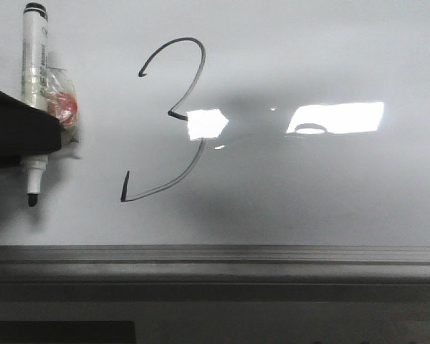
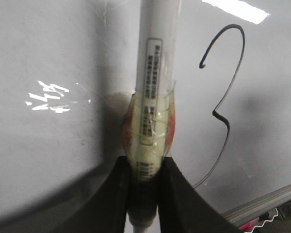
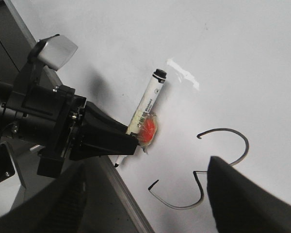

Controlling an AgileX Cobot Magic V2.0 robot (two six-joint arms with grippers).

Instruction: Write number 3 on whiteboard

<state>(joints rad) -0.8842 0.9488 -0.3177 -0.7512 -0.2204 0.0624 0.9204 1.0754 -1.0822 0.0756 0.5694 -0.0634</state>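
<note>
Nearest, the grey metal rail (image 1: 215,256) edges the glossy white whiteboard (image 1: 330,64). Left end effector (image 2: 144,177) grips a white taped marker (image 1: 34,64), label unreadable, left of the black number 3 (image 1: 168,118). Right end effector is open and empty.

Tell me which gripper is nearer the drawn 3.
Left. The left gripper, shut on the marker, sits just beside the 3 on the whiteboard. The right gripper hangs back, open.
</note>
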